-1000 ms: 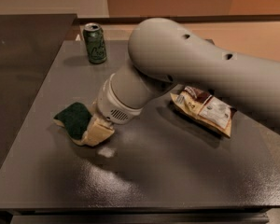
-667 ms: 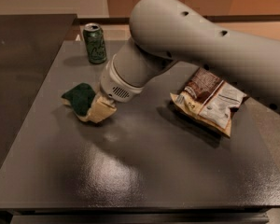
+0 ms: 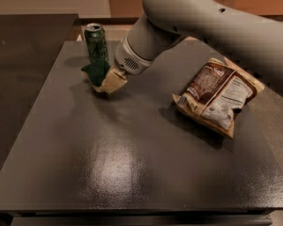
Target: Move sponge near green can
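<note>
Up and slightly rightward since a second ago: sponge [image 3: 96, 72] and gripper [image 3: 107, 83] together, out of the left-centre of the frame and into its upper left, right in front of the green can [image 3: 96, 41]. Pinches the sponge between pale yellow fingers [image 3: 114, 80], dark green scouring side up, wavy edge turned toward the can. Appears to touch or almost touch the can's lower side; cannot tell which, nor whether the foam rests on the dark table [image 3: 132, 164] or hangs just above it. Reaches in from the upper right on a thick grey arm [image 3: 217, 27], well apart from the brown and white snack bag [image 3: 218, 97] lying right of centre.

Judged close to finished, with only the set-down left. Best done by lowering straight down until the foam sits flat, then spreading the fingers slowly and only slightly, so as not to flick the sponge sideways. Calls for no further push toward the can: an upright, probably light can likely tips at a nudge. Better to back out toward the lower right, along the open side, keeping the wrist housing off the silver rim and the sponge undisturbed just beside the can.
</note>
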Action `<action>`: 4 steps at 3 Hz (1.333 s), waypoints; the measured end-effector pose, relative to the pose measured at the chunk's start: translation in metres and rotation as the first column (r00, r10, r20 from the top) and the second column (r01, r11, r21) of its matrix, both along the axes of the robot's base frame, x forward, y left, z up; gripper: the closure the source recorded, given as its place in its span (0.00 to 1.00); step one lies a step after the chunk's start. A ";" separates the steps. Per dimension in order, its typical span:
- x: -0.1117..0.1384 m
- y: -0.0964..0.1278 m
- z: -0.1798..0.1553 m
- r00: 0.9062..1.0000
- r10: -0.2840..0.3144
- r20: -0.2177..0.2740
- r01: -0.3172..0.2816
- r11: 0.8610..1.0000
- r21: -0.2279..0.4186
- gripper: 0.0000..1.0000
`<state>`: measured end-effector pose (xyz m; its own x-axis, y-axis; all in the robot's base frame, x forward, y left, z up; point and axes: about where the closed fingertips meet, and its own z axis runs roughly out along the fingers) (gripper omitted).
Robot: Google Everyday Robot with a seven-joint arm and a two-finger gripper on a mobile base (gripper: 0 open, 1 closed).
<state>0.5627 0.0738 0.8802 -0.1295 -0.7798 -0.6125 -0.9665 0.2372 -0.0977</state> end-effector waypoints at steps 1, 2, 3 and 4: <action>0.029 -0.007 -0.002 0.999 -0.048 0.002 0.048 0.999 0.008 1.00; 0.045 -0.007 -0.007 0.998 -0.065 0.007 0.064 0.998 0.018 0.83; 0.054 -0.007 -0.012 0.997 -0.073 0.010 0.073 0.997 0.025 0.59; 0.058 -0.008 -0.025 0.997 -0.076 0.002 0.076 0.997 0.017 0.36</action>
<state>0.6208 0.0657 0.8554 -0.1866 -0.7572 -0.6260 -0.9453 0.3120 -0.0955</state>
